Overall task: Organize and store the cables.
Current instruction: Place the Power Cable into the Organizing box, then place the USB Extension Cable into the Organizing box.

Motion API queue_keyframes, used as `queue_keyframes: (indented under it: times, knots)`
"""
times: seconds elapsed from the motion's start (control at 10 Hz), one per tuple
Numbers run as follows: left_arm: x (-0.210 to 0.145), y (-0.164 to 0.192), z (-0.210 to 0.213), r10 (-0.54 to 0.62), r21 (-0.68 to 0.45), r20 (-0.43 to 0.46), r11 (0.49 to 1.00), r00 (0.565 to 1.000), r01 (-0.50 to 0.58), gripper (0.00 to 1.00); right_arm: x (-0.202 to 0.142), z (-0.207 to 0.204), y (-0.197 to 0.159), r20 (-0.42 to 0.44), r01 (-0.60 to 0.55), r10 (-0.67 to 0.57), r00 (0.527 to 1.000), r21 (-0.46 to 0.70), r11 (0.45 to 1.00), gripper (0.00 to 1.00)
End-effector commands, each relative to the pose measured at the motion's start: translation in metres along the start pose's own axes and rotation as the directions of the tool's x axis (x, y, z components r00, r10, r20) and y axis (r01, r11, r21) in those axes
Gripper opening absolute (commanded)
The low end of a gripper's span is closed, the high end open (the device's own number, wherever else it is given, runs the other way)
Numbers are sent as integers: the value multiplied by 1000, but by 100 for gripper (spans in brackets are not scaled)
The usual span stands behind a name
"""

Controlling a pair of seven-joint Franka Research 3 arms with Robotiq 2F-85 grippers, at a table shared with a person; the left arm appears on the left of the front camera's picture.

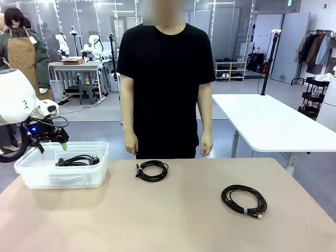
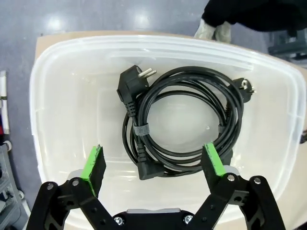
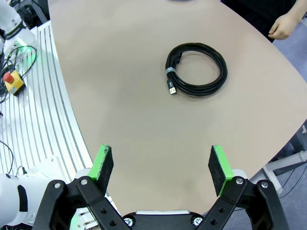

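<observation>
About half of the job is judged done: two of four cables are stored and two are left out on the table [image 1: 157,228].

Nearest, the right gripper [image 3: 160,149] is held above bare tabletop, its jaws spread wide with nothing between the green pads. The top is seen as matte beige, smooth, with a rounded edge. Ahead of that gripper the near cable [image 3: 221,72] is laid flat: a thin black cord in a neat round coil, bound by a small grey tie, with a flat metal plug end sticking out. Well apart from it, toward the table's middle, the middle cable [image 1: 152,179] is found, a smaller and looser coil of the same dull black sheath.

Farther on, at the left edge, the bin [image 1: 63,176] is set: translucent plastic, glossy, a rounded rectangle with a lipped rim. On its floor the two stored cables are seen, thicker rubbery power cords wound in several loops, each strapped with a grey band, with a round two-pin plug at one end. The left gripper [image 2: 152,148] is held above them, jaws wide apart and empty; no contact with the cords can be made out.

Beyond the far edge a person [image 1: 165,79] is standing, hands hung at the sides.

Both loose coils are judged easy to pinch at the rim.
</observation>
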State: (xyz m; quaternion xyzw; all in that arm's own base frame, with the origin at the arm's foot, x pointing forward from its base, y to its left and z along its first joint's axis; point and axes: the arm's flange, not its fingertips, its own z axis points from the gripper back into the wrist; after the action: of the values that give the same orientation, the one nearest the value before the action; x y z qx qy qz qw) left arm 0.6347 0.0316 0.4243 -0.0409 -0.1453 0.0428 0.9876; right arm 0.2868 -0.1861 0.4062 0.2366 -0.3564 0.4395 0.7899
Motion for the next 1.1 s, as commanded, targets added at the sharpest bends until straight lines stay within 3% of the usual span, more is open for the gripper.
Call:
queue_keyframes:
  times: [0.0, 1.0]
  knots:
    - [5, 2, 0, 24, 3, 2, 1000, 1000, -24, 100, 1, 1, -1, 16, 3, -3, 1000, 0, 1000, 100]
    - [5, 2, 0, 24, 3, 2, 1000, 1000, -24, 100, 1, 1, -1, 16, 3, -3, 1000, 0, 1000, 100]
